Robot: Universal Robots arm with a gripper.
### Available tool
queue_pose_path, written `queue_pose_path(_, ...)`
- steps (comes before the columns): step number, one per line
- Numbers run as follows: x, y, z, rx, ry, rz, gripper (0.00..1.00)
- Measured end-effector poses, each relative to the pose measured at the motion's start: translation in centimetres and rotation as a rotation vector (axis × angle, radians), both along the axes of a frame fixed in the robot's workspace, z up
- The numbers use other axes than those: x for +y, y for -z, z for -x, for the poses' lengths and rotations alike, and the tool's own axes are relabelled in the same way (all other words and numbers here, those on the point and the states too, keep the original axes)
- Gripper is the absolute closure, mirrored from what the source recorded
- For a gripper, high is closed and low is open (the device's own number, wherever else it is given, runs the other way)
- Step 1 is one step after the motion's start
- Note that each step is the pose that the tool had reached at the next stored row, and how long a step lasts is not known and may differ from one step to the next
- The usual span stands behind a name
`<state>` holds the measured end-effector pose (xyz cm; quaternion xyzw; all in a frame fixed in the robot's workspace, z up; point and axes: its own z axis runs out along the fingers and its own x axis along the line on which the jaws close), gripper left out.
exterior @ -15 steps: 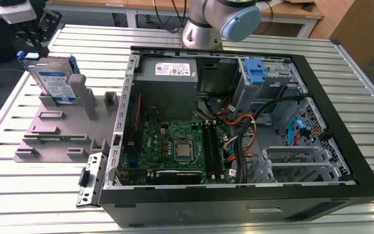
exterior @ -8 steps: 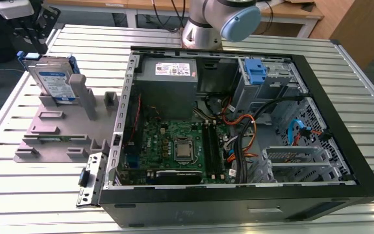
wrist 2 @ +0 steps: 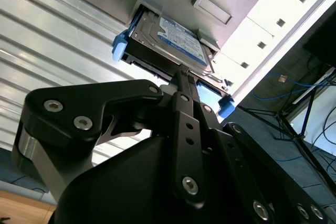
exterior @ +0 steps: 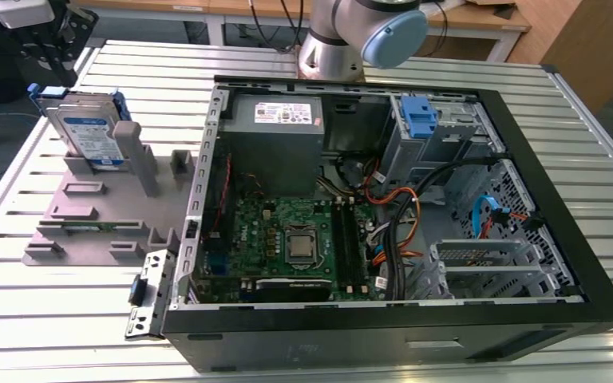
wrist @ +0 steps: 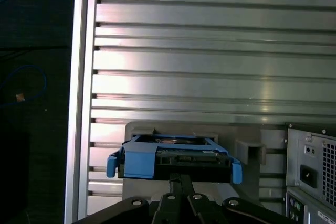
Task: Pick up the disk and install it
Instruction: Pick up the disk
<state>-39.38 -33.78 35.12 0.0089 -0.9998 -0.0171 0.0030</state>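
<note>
My pincer (wrist: 181, 180) has its fingers together, tips meeting in a narrow point, clamped on nothing. In both wrist views the tips (wrist 2: 181, 72) sit right at the middle of the near edge of the disk (wrist: 173, 158). I cannot tell if they touch it.

The disk (exterior: 85, 130) stands upright on edge in a grey fixture (exterior: 93, 209) at the exterior view's left, outside the computer case (exterior: 392, 339). Its label side (wrist 2: 176, 36) shows in the second wrist view. Blue rails run along both sides, with blue tabs sticking out at the corners. The disk is not yet lifted and not yet installed.

The fixture sits on the slatted aluminium table (exterior: 51, 319), just beside the case's rear panel. The case lies flat with its side panel off and the motherboard (exterior: 285, 239) exposed. A grey power-supply box (exterior: 274, 132) sits at the far end. A tall blue clip (exterior: 418, 118) stands in the drive bay toward the exterior view's right, with no drive in it. Orange and black cables (exterior: 408, 215) run loose between the board and the bay. The arm's base (exterior: 354, 36) rises behind the case.
</note>
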Motion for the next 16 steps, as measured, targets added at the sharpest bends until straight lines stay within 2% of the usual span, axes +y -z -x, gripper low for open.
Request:
queue_pose_path(10, 0.0, -0.01, 0.0, -0.0002, -0.003, -0.0001, 0.89)
queue_pose_path(12, 0.0, -0.01, 0.0, -0.0002, -0.019, -0.0001, 0.89)
queue_pose_path(16, 0.01, 0.01, 0.0, -0.0002, -0.089, -0.0001, 0.89)
